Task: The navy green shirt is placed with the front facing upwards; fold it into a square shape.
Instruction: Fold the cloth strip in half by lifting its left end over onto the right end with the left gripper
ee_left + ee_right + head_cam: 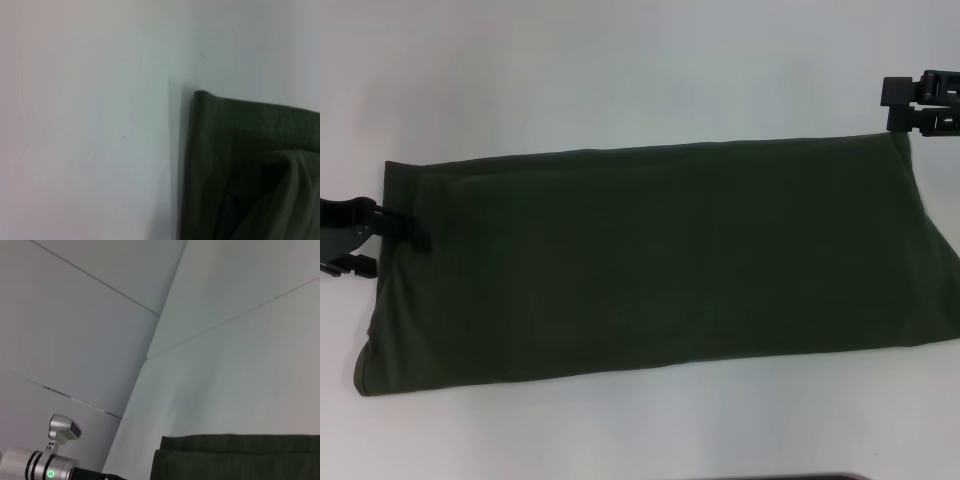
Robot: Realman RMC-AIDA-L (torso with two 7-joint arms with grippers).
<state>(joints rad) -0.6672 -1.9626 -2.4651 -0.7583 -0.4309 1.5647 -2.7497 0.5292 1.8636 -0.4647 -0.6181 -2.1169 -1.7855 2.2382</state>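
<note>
One white surface [620, 70] fills the head view, carrying the navy green shirt [650, 260]. The shirt is folded into a long band spanning mid-frame, from the left edge area to the right edge, far edge tilted slightly up toward the right. No lettering or collar visible on the exposed side; plain dark olive fabric, mostly flat, light creases near the right end. Stacked layers show at its edge in the right wrist view [235, 457]; a rounded folded corner shows in the left wrist view [240, 165], lying on the surface.

Left gripper [405, 232] at mid-left of frame, at the shirt's left end, one finger lying over the cloth edge. Whether the jaws pinch the fabric: cannot tell.

Right gripper [920, 105] at upper right, just beside the shirt's far right corner. Jaws are open, two black fingers apart; contact with the shirt cannot be confirmed.
</note>
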